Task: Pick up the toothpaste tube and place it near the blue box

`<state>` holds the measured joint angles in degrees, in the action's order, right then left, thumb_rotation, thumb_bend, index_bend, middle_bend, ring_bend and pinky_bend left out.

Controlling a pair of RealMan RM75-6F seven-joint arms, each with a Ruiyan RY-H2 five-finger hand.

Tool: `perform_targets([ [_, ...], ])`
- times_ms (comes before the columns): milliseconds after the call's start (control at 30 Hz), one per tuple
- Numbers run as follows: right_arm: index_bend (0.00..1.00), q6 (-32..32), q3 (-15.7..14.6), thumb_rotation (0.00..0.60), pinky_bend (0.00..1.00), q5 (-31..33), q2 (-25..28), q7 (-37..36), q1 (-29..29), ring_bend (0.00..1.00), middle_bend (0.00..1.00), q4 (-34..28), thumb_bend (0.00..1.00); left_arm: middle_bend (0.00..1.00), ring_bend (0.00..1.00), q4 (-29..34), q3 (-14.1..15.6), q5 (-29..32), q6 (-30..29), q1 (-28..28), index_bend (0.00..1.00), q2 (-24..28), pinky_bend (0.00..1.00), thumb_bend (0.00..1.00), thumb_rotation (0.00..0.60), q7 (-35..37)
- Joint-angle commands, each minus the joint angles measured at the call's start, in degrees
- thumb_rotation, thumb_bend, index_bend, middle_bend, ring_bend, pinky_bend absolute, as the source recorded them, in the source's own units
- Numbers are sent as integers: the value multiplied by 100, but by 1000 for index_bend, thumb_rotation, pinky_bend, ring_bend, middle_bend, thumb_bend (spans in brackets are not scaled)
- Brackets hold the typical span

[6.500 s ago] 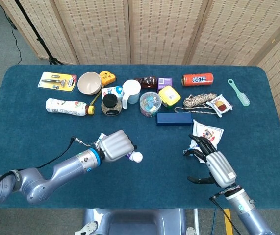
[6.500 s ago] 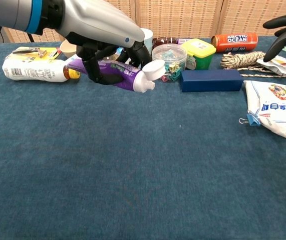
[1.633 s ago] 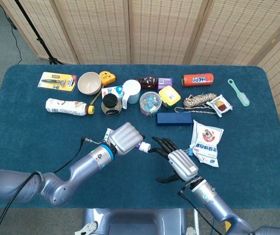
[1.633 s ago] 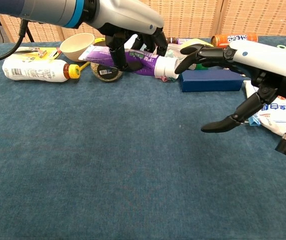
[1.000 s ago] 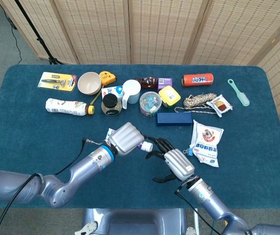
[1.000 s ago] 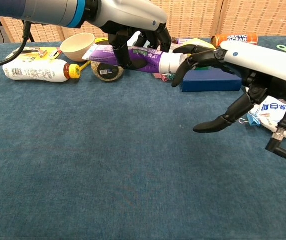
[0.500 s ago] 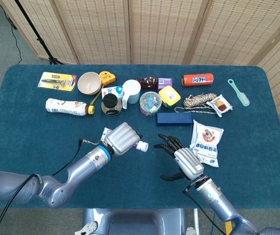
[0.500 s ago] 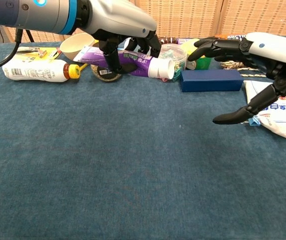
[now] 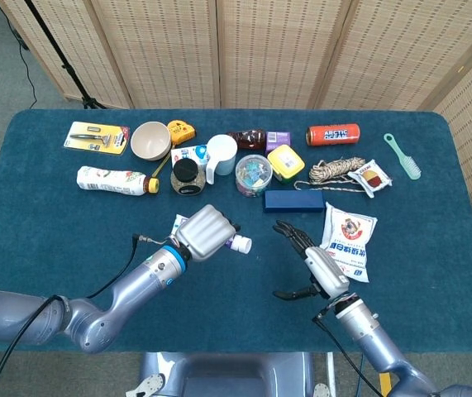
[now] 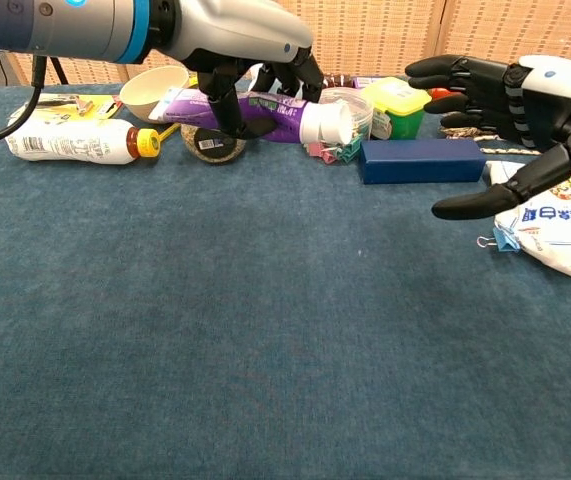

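My left hand (image 9: 204, 232) (image 10: 245, 40) grips the purple toothpaste tube (image 10: 255, 112) and holds it above the cloth, its white cap (image 9: 242, 245) (image 10: 323, 122) pointing right. The blue box (image 9: 293, 201) (image 10: 421, 160) lies flat to the right of the cap, a short gap away. To the right of the tube hovers my right hand (image 9: 318, 266) (image 10: 520, 100), open with fingers spread and holding nothing, just right of the box in the chest view.
A white snack bag (image 9: 349, 241) (image 10: 555, 225) lies right of my right hand. Behind the tube stand a clip jar (image 9: 254, 174) (image 10: 347, 118), yellow box (image 9: 285, 161), black-lidded jar (image 9: 186, 176), mug (image 9: 221, 155), bowl (image 9: 150, 140), lying bottle (image 9: 112, 179) (image 10: 70, 140), rope (image 9: 335, 171) and can (image 9: 332, 134).
My right hand has drawn back to the right, away from the tube's cap. My left hand still holds the tube, with the cap shifted slightly right toward the box.
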<state>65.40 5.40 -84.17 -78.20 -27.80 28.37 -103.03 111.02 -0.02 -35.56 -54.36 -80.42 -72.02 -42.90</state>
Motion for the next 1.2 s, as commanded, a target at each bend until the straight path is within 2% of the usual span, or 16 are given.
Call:
perform_targets([
  [33, 0, -31, 125, 541, 0, 57, -1, -1021, -44, 0, 0, 114, 0, 504, 528, 11, -15, -9, -9, 30, 610, 19, 592, 992, 600, 5],
  [100, 0, -27, 150, 496, 0, 28, -9, -1345, -50, 0, 0, 198, 0, 505, 528, 18, -20, -15, -3, 52, 610, 36, 592, 992, 600, -4],
  [300, 0, 1, 171, 423, 0, -25, -49, -1952, -82, 0, 0, 334, 0, 506, 530, 38, -49, -54, -1, 117, 610, 75, 592, 988, 600, 12],
  [533, 0, -55, 253, 337, 0, -13, -81, -3269, -107, 0, 0, 414, 0, 512, 538, 46, -71, -170, -45, 219, 610, 84, 592, 979, 600, 14],
  [733, 0, 74, 398, 254, 0, 203, -240, -3769, -206, 0, 0, 534, 0, 536, 561, 36, -124, -151, -88, 258, 614, 52, 594, 979, 600, -34],
  [933, 0, 179, 528, 188, 0, 433, -384, -3584, -260, 0, 0, 623, 0, 550, 573, 36, -175, -66, -121, 243, 622, 5, 617, 976, 600, -104],
  [1200, 0, 432, 721, 155, 0, 817, -657, -2872, -378, 0, 0, 674, 0, 554, 575, 110, -298, 185, -285, 126, 623, -162, 629, 973, 600, -365],
])
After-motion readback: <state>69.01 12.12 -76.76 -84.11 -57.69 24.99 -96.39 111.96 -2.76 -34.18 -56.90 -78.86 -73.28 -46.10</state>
